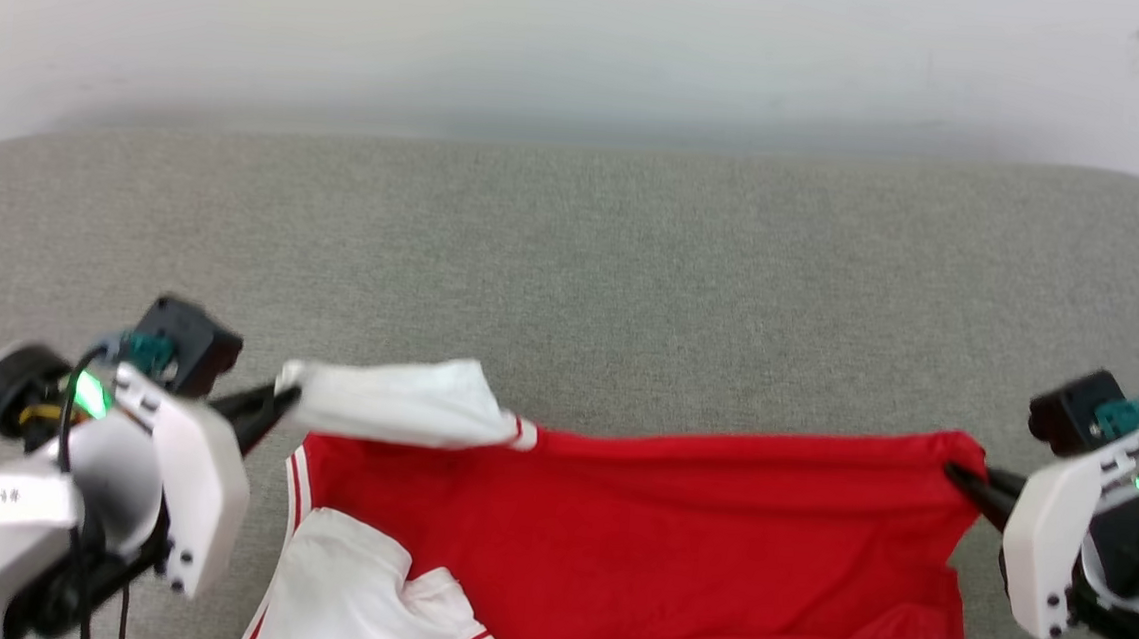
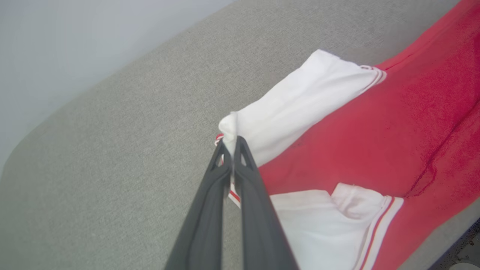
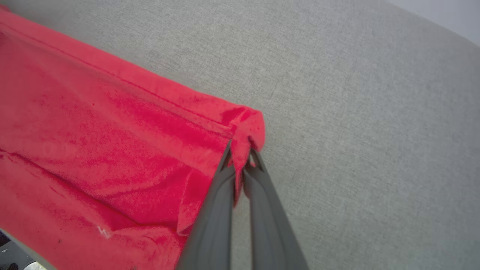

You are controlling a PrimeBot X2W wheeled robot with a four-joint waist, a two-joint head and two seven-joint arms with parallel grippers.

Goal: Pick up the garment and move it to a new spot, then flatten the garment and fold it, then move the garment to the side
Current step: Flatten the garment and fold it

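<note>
Firmly, L end effector + R end effector pinch garment.

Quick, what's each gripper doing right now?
Left gripper: closed, holding the garment by a white sleeve.
Right gripper: closed, holding the garment's red corner.

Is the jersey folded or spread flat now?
Neither: garment mid-fold, one layer held over another; left gripper pinches a white sleeve, right gripper a red corner.
</note>
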